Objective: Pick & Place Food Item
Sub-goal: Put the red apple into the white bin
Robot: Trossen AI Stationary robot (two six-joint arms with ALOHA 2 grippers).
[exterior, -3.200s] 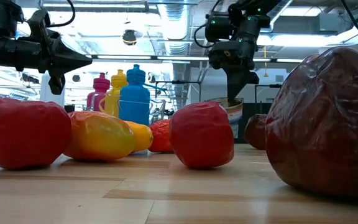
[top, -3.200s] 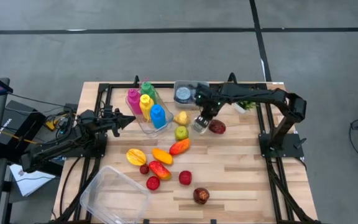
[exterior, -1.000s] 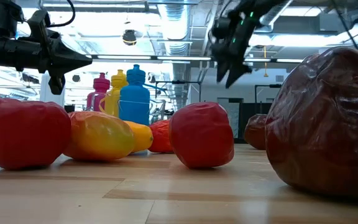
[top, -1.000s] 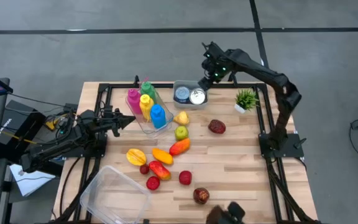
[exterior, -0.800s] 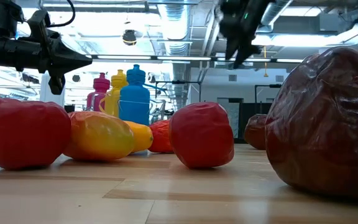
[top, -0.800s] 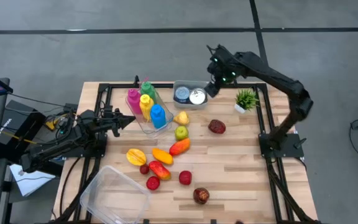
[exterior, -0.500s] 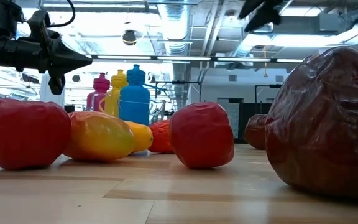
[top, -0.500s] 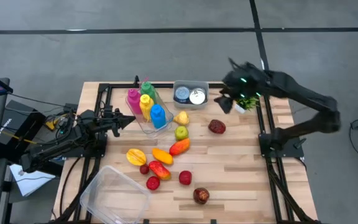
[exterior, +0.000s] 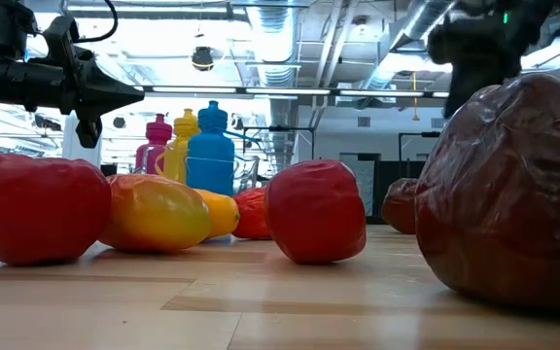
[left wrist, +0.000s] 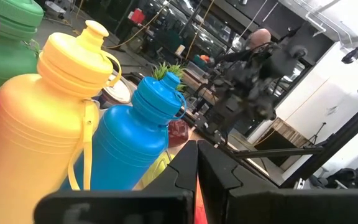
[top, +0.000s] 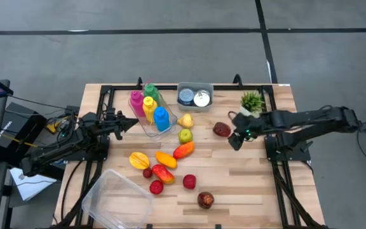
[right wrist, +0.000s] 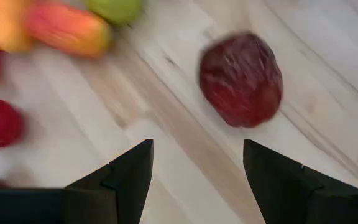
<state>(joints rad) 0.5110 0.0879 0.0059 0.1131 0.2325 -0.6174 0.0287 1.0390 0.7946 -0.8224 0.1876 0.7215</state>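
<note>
Presently: right gripper (top: 234,141) right of centre in the high view, well above the wooden table (top: 246,184), fingers spread wide with nothing between them, just beside the dark red fruit (top: 221,130) on its lower right; same fruit (right wrist: 241,79) in the upper right of the right wrist view, lying on bare planks ahead of the parted fingertips. Left gripper (top: 129,122) at centre left, level above the table, pointing toward the bottles, jaws pressed together and holding nothing. Clear tray (top: 150,129) upper centre with pink bottle (top: 136,100), yellow bottle (top: 149,105), blue bottle (top: 162,118). Grey bin (top: 194,88) at top centre holding two tins. Small green plant (top: 252,100) upper right. Green apple (top: 185,135), orange-red mango (top: 183,150) and further fruits clustered at centre. Empty clear container (top: 116,197) lower left.
</note>
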